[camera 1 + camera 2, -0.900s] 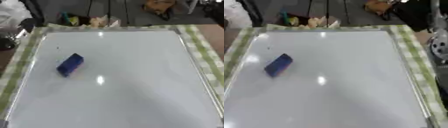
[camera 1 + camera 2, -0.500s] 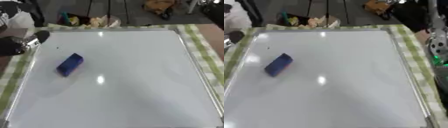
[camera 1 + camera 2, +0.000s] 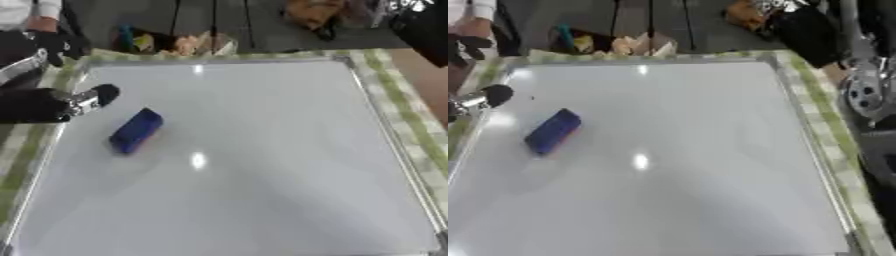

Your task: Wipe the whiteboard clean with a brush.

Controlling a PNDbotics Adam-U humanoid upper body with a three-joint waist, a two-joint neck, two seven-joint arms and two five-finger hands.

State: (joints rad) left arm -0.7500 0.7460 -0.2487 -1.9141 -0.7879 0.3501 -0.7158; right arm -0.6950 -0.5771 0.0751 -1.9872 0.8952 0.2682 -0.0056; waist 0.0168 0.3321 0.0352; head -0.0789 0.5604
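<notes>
The left hand (image 3: 83, 100) comes in over the left edge of the whiteboard (image 3: 262, 150), only a dark, rounded fingertip and a silver segment showing clearly ahead of the black arm; whether its fingers are spread or curled I cannot tell, and it holds nothing. Just beyond that tip, toward the board's middle and a little nearer the robot, lies the blue brush (image 3: 136, 130), flat on the white surface and apart from the hand. Its long axis runs diagonally, the far end tipped toward the right and the near end toward the left, so the end nearest the hand is the lower one. The right hand does not show plainly; only dark arm parts and silver joints stand off the right side of the counter (image 3: 833, 135), well apart from the brush. The left hand is therefore the nearer by a wide margin. The reach probably calls for a short move right and toward the robot, with the hand turned to close across the brush's narrow width. The board around the brush looks white, apart from one tiny dark speck (image 3: 532, 98) near the left edge.
</notes>
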